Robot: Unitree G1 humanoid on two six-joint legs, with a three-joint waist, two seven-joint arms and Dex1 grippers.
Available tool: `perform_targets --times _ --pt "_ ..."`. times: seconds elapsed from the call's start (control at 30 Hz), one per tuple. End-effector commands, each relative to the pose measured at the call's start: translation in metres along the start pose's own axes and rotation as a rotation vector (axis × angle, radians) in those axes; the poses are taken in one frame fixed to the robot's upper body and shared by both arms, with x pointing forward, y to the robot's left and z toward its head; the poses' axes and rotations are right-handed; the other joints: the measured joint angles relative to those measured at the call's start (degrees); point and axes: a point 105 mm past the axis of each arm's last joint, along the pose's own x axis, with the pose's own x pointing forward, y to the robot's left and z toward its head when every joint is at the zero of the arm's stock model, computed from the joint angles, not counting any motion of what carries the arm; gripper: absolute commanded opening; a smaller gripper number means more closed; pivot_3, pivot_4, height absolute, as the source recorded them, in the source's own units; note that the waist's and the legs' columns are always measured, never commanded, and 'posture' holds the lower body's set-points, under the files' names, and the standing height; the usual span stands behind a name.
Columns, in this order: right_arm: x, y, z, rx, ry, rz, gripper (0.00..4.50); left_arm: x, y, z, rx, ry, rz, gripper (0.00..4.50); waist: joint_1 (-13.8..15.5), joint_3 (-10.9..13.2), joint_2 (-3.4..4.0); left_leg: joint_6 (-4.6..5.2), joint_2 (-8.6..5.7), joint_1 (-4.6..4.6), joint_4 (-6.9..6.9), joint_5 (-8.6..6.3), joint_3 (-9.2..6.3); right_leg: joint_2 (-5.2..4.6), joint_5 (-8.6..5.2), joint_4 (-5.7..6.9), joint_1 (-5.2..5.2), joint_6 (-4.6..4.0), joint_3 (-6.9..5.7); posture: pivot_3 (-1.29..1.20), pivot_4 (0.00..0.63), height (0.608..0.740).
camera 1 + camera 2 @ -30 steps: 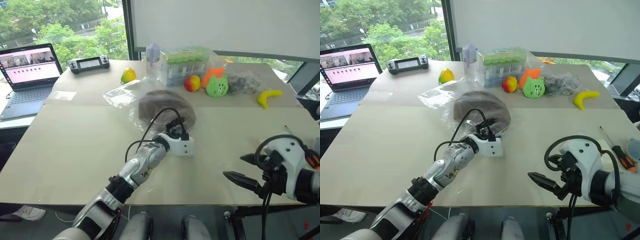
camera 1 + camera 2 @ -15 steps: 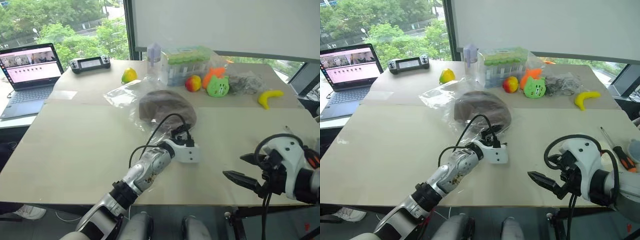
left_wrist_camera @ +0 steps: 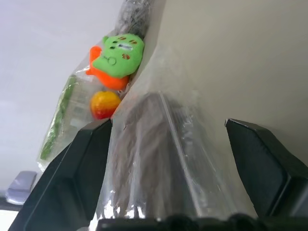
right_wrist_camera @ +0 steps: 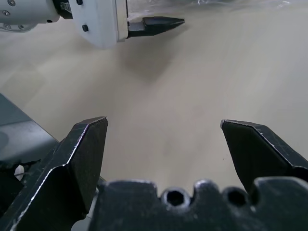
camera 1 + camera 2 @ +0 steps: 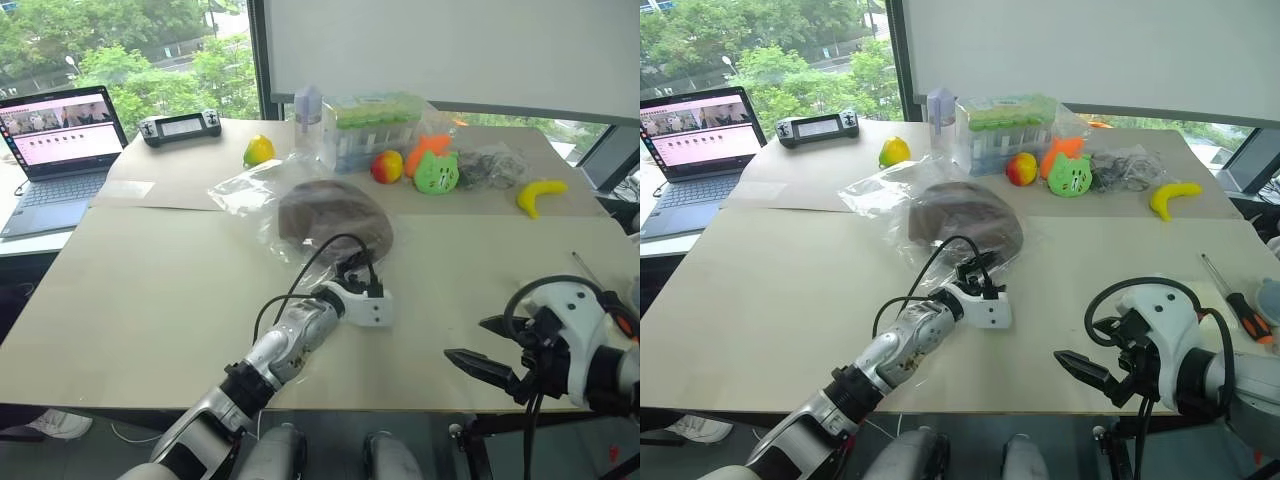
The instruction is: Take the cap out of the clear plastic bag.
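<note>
The dark brown cap [image 5: 335, 212] lies inside the clear plastic bag [image 5: 245, 186] in the middle of the table. My left gripper [image 5: 357, 272] is level at the bag's near edge, pointing at the cap. In the left wrist view, my left gripper [image 3: 168, 121] is part open, with the glossy film and the cap [image 3: 144, 159] between its fingers [image 3: 72, 183]. I cannot tell if they touch the film. My right gripper [image 5: 481, 343] hovers open near the table's front right edge, with nothing between its fingers [image 4: 82, 159].
Along the far edge sit a yellow fruit [image 5: 257, 150], a bottle [image 5: 306, 110], a plastic box [image 5: 370, 130], a red-yellow fruit [image 5: 385, 165], a green toy [image 5: 435, 172], a cable bag [image 5: 487, 160] and a banana [image 5: 537, 195]. A laptop [image 5: 55, 150] and a controller [image 5: 180, 125] are far left. A screwdriver [image 5: 1240, 305] lies right.
My left gripper has drifted a little back, down and to the right along the bag's near edge. It stays open. The right gripper has kept its place.
</note>
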Motion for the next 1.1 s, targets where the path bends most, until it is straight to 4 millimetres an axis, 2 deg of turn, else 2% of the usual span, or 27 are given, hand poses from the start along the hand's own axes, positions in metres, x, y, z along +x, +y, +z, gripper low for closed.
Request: perform_targets --times 0.03,0.53,0.63,0.77,0.83,1.1 --pt "-0.005 0.0 0.01 -0.033 -0.027 -0.011 4.5 0.005 0.017 0.002 0.019 0.022 0.103 4.02 0.0 0.0 0.0 0.0 0.0 0.0 0.0 0.0 0.0 0.01 0.0 0.0 0.0 0.0 0.0 0.0 0.15 0.739" --pt "-0.004 -0.003 0.01 -0.034 -0.026 -0.021 4.5 0.01 0.048 0.0 0.026 0.062 0.251 4.02 0.1 0.0 0.0 0.0 0.0 -0.03 0.0 0.0 0.0 0.0 0.0 0.0 -0.02 0.0 -0.01 0.0 0.15 0.739" --pt "-0.003 -0.002 0.01 -0.034 -0.031 -0.021 4.5 0.011 0.053 -0.006 0.02 0.086 0.248 4.02 0.0 0.0 0.0 0.0 0.0 -0.04 0.0 0.0 0.0 0.0 0.0 0.0 -0.03 0.0 -0.01 0.0 0.15 0.739" --pt "-0.003 -0.003 0.01 -0.033 -0.035 -0.025 4.5 0.012 0.051 -0.017 -0.001 0.132 0.215 4.02 0.0 0.0 -0.01 0.0 0.0 -0.05 0.0 0.0 0.0 0.0 0.0 0.0 -0.03 0.0 -0.02 0.0 0.15 0.739" --pt "-0.002 -0.004 0.01 -0.033 -0.039 -0.028 4.5 0.011 0.043 -0.023 -0.019 0.154 0.172 4.02 0.0 0.0 0.0 0.0 0.0 -0.05 0.0 0.0 0.0 0.0 0.0 0.0 -0.03 0.0 -0.02 0.0 0.15 0.739" --pt "0.0 -0.006 0.011 -0.035 -0.05 -0.037 4.5 0.011 0.033 -0.025 -0.067 0.157 0.107 4.02 0.0 0.0 0.0 0.0 0.0 -0.05 0.0 0.0 0.0 0.0 0.0 0.0 -0.03 0.0 -0.02 0.0 0.15 0.739"
